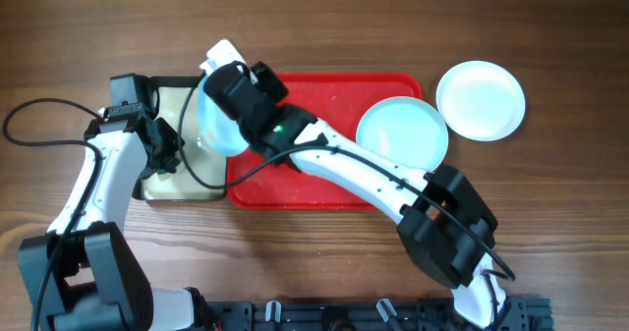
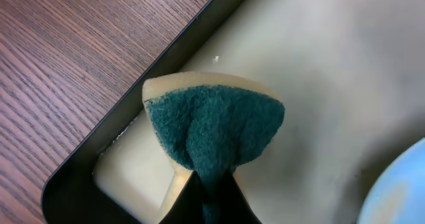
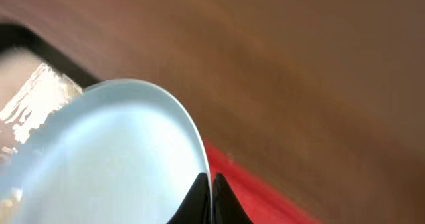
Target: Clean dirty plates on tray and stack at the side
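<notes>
At the far left, my left claw (image 2: pixel 209 177) is clamped tight on a sponge (image 2: pixel 212 131), yellow with a dark green scouring face. The pinch folds the sponge so the green side bulges outward. It hangs over the near corner of the small black-rimmed tray (image 2: pixel 156 78), above the cream floor. I cannot tell whether it touches that floor. From the left wrist view, a pale blue rim shows at the lower right, apart from the sponge.

That rim belongs to the aqua plate (image 1: pixel 214 125) held by my right claw (image 3: pixel 209 184). The fingers are closed on the plate's edge, one on each side of the rim. The plate is tilted steeply, almost on edge, over the right part of the black-rimmed tray, just beside the red tray's left end. My right arm stretches diagonally across the red tray (image 1: pixel 334 90) to reach it.

Further right, a second aqua plate (image 1: pixel 401 133) lies flat on the right end of the red tray, its edge reaching past the rim there. Just beside it, up and to the right, the white plate (image 1: pixel 481 99) lies flat on the wooden table (image 1: pixel 550 223), off the tray.
</notes>
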